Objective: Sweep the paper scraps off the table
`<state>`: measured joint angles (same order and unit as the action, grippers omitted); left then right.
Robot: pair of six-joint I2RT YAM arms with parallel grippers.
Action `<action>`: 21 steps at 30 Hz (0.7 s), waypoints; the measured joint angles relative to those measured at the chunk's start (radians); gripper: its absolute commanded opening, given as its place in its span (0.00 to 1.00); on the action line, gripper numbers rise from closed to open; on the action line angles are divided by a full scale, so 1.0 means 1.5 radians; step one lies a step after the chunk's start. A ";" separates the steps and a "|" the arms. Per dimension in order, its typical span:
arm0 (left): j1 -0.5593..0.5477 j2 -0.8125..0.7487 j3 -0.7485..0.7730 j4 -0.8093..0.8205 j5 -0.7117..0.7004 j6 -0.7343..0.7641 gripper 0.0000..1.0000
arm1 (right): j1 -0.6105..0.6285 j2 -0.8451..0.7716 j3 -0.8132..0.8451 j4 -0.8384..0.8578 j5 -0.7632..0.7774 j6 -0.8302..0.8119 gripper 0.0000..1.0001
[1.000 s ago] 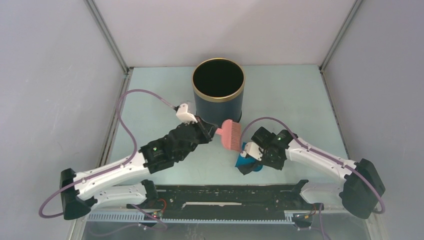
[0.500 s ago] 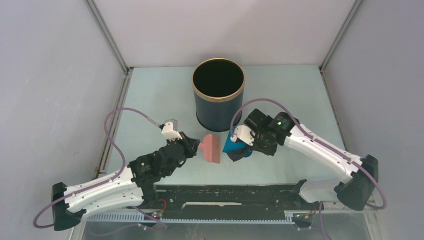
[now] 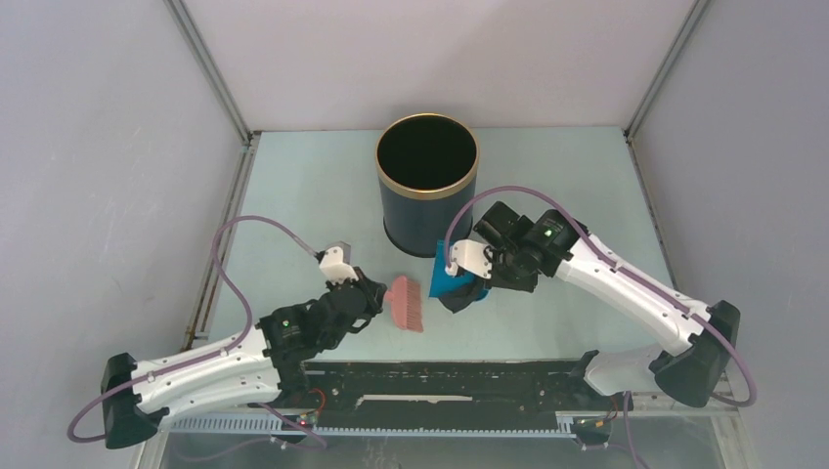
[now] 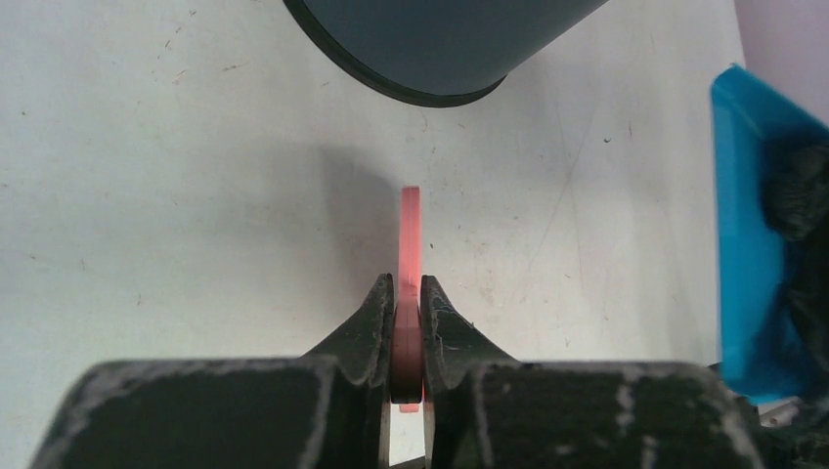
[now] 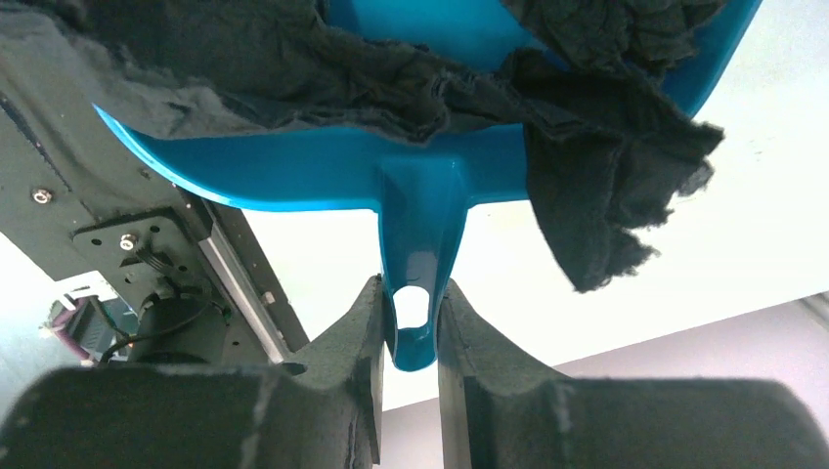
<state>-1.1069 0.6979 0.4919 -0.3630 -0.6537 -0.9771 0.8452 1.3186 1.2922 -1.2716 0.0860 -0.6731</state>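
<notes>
My left gripper (image 4: 407, 293) clamps the pink bristled hand brush (image 3: 404, 303) and my right gripper (image 5: 411, 303) clamps the handle of the blue plastic dustpan (image 5: 293, 176), where dark crumpled paper scraps (image 5: 587, 195) drape over the rim, so tilting short of the dark cylindrical bin (image 3: 420, 220) may drop them onto the pale table (image 3: 313, 195).

Pink brush (image 3: 406, 303), blue dustpan (image 3: 442, 281) (black rag (image 5: 606, 195)), gold-rimmed navy bin (image 3: 427, 210).
</notes>
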 measured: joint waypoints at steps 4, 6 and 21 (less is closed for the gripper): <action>-0.001 0.020 0.011 -0.001 -0.006 0.008 0.00 | -0.006 -0.002 0.051 -0.032 -0.019 -0.035 0.00; -0.001 0.022 0.011 -0.001 -0.008 0.011 0.00 | -0.010 -0.002 0.093 -0.049 -0.030 -0.051 0.00; -0.001 -0.005 -0.001 0.005 -0.008 0.018 0.00 | -0.057 0.082 0.360 -0.112 -0.047 -0.088 0.00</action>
<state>-1.1080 0.6907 0.4900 -0.3553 -0.6659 -0.9497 0.7601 1.4422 1.8317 -1.4403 0.0158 -0.8051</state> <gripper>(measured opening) 0.116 0.278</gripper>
